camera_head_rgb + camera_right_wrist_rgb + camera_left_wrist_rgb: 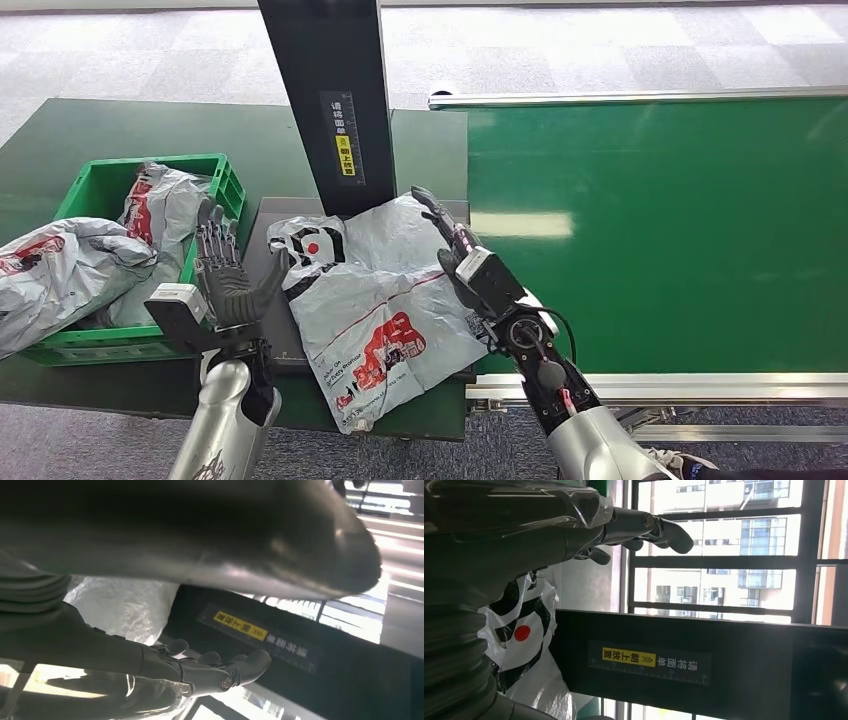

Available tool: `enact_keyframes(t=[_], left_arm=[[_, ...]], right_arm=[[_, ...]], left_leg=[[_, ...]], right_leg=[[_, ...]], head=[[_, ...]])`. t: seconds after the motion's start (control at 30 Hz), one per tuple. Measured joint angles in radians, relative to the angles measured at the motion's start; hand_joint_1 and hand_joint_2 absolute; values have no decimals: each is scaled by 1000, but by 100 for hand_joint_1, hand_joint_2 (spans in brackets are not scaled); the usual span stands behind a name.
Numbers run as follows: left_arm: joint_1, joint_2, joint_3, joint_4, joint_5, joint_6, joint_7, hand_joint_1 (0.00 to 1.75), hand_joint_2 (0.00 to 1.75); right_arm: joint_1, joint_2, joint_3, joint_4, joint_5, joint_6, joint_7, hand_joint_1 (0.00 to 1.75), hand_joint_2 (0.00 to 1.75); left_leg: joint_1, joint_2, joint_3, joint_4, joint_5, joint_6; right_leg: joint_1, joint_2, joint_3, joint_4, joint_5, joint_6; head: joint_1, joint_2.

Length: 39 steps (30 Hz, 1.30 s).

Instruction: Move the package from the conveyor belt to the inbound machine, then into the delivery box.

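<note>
A grey mailer package [370,300] with red and black print lies on the inbound machine's dark platform [268,335], under its black column [335,100]. My left hand [225,272] stands upright at the package's left edge, fingers apart, thumb clear of the bag. My right hand [450,238] lies along the package's right edge with fingers stretched out and holds nothing. The left wrist view has that hand's fingers [644,527] extended above the package [524,630]. In the right wrist view, the fingers [215,672] are straight beside the package [120,605].
A green delivery crate [160,162] at the left holds several grey packages [60,265]. The green conveyor belt [650,230] spreads to the right, with a metal rail along its near edge. The column carries a yellow label [629,657].
</note>
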Motion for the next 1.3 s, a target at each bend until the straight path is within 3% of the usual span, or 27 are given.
enact_keyframes(t=[0.2, 0.33, 0.57, 0.77, 0.97, 1.27, 1.3], left_arm=[[10, 14, -32, 2, -23, -135, 46, 0, 175], [13, 25, -70, 17, -45, -249, 58, 0, 175], [5, 43, -151, 49, -164, -345, 73, 0, 175], [-25, 73, -242, 88, -420, -284, 94, 0, 175], [-49, 92, -309, 140, -654, -226, 178, 0, 175], [-65, 98, -332, 205, -732, -231, 231, 0, 175], [-65, 98, -330, 209, -727, -245, 232, 36, 175]], right_arm=[[47, -26, -57, -105, -40, -51, 32, 0, 0], [75, -39, -110, -153, -84, -61, 45, 0, 175], [98, -52, -186, -212, -144, -58, 47, 0, 175], [108, -60, -216, -230, -148, -60, 57, 0, 175], [108, -60, -225, -230, -145, -61, 68, 0, 175], [108, -60, -227, -230, -138, -60, 75, 0, 175], [107, -60, -227, -230, -137, -58, 77, 0, 175]], left_leg=[[0, 0, 0, 0, 0, 0], [0, 0, 0, 0, 0, 0], [0, 0, 0, 0, 0, 0], [0, 0, 0, 0, 0, 0], [0, 0, 0, 0, 0, 0], [0, 0, 0, 0, 0, 0], [0, 0, 0, 0, 0, 0]], right_leg=[[0, 0, 0, 0, 0, 0], [0, 0, 0, 0, 0, 0], [0, 0, 0, 0, 0, 0], [0, 0, 0, 0, 0, 0], [0, 0, 0, 0, 0, 0], [0, 0, 0, 0, 0, 0], [0, 0, 0, 0, 0, 0]], head=[[0, 0], [0, 0], [0, 0], [0, 0], [0, 0], [0, 0], [0, 0]])
